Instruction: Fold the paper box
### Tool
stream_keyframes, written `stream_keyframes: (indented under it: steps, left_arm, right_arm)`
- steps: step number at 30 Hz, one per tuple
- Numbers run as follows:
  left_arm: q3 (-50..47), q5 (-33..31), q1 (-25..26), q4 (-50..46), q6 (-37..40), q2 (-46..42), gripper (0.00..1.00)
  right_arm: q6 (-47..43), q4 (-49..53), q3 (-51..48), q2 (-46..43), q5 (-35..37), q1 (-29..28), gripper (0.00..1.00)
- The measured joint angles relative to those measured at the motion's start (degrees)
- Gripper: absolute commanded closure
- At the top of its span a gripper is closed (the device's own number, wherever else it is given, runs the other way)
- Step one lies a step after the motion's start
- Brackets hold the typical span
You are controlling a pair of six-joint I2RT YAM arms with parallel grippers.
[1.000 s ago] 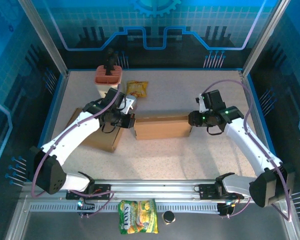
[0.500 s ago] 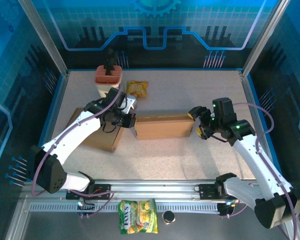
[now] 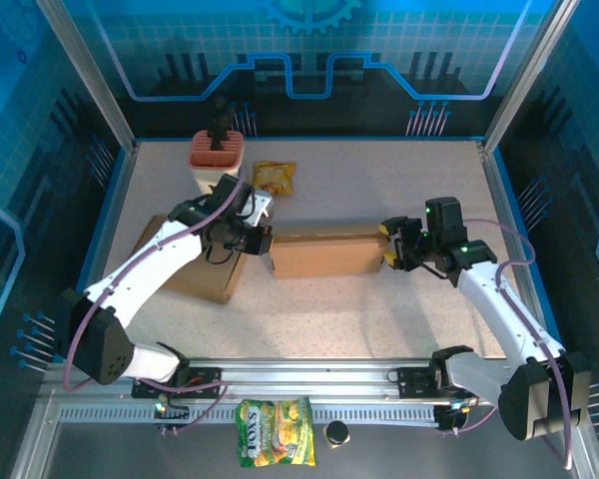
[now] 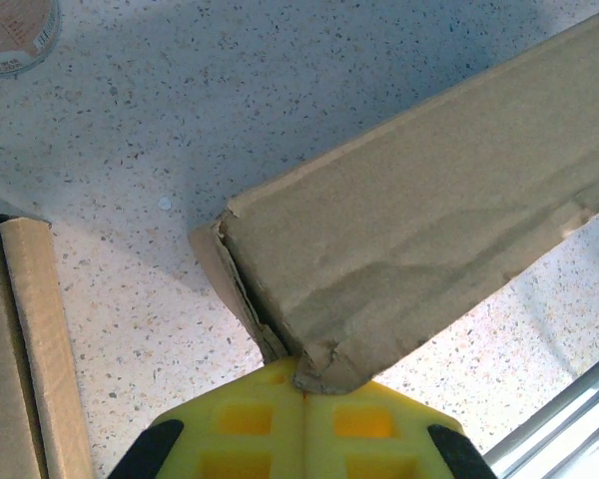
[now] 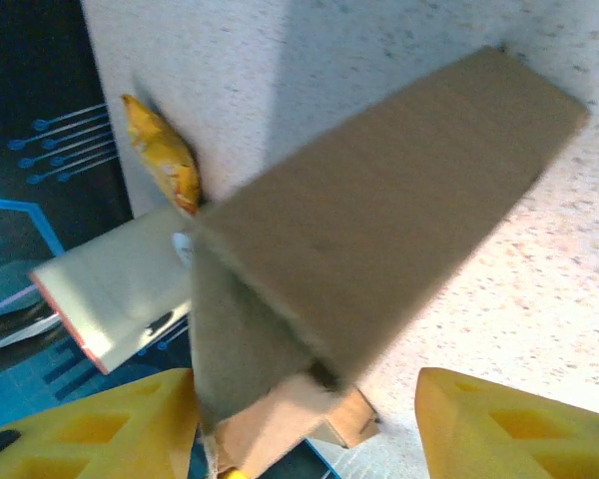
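Note:
The paper box is a long brown carton lying across the middle of the table. My left gripper sits at its left end. In the left wrist view its yellow fingers are shut together, and the box's crumpled corner rests against their tips with nothing between them. My right gripper is at the box's right end. In the right wrist view it is open, its two yellow fingers standing either side of the box's end flaps, the right finger well apart from the box.
A brown cardboard box lies under my left arm. An orange-topped white container and a yellow snack bag sit at the back. A tape roll lies nearby. A second snack bag lies beyond the front rail.
My right gripper turned at the box's right end, and its jaws are now wider open. The left arm and the box stayed put.

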State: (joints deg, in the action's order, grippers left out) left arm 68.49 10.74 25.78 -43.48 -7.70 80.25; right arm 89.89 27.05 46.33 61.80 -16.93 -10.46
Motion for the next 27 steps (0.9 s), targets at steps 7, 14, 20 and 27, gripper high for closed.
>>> stream_keyframes:
  steps: [7,14,20,27]
  left_arm:
    - [1.14,0.07,0.0,-1.33,-1.73,0.94,0.66]
    - [3.58,4.02,-2.4,-2.29,-7.28,0.26,0.53]
    - [4.04,8.0,-5.81,-0.66,-10.84,0.07,0.52]
    - [4.07,10.27,-6.6,2.25,-12.55,2.1,0.55]
  right_arm:
    - [-2.91,-2.08,-3.19,-2.12,-1.2,1.14,0.51]
    - [-6.62,-2.27,-3.19,-1.01,-1.75,2.56,0.52]
    - [-7.78,-2.25,-3.19,-0.92,-2.19,2.56,0.52]
    - [-7.93,-2.25,-3.23,-1.01,-2.16,2.56,0.52]
